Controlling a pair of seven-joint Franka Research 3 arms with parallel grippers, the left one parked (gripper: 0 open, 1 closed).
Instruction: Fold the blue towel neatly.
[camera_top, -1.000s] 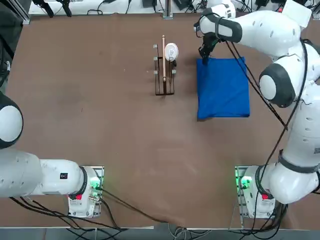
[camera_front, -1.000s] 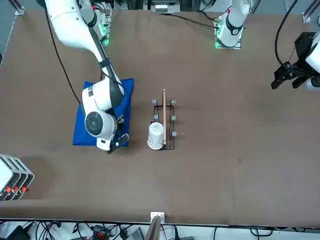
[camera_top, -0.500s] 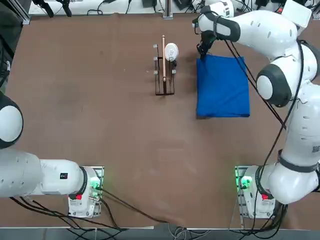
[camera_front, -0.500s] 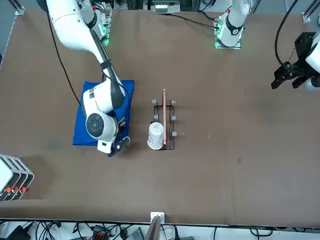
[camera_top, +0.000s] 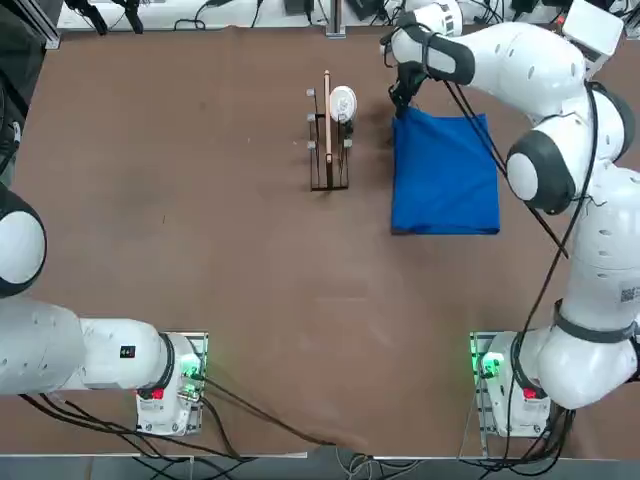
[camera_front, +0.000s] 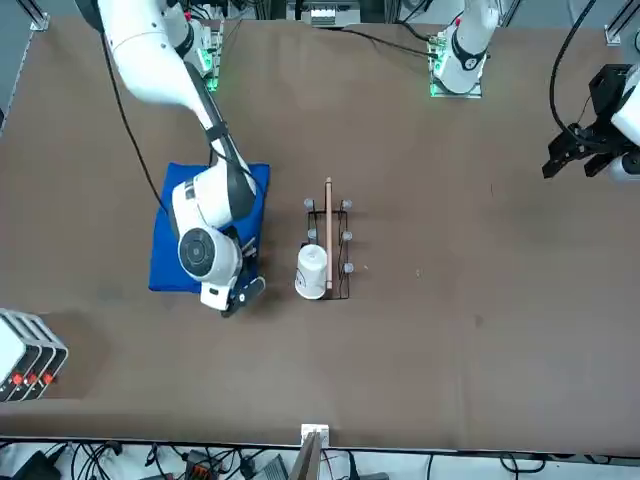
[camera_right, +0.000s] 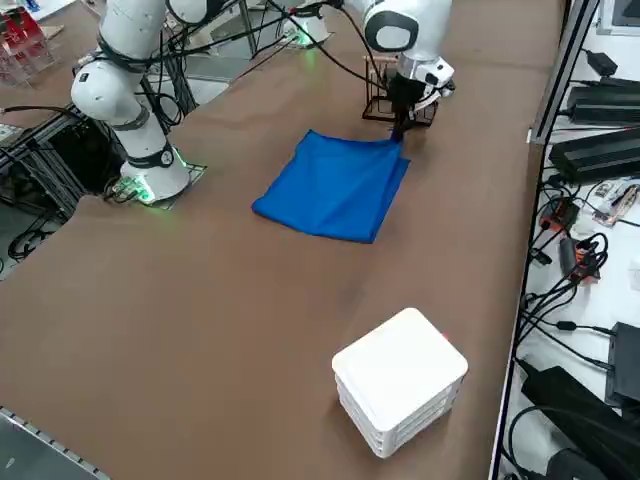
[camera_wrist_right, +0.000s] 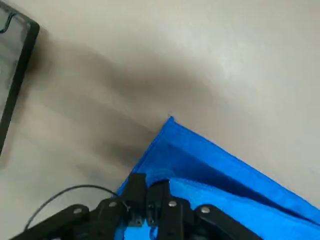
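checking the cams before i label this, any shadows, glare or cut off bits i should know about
right wrist view: soft dark shadow on the table beside the blue towel, right gripper at its corner; front view: shadow on the table beside the ridged white stack, which the picture edge cuts off; top view: green glow on the right arm's base

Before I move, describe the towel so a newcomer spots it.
On the big brown table, find the right gripper, shut on one corner. That cloth is the towel: flat, bright blue, unlike the dark wire rack beside it.
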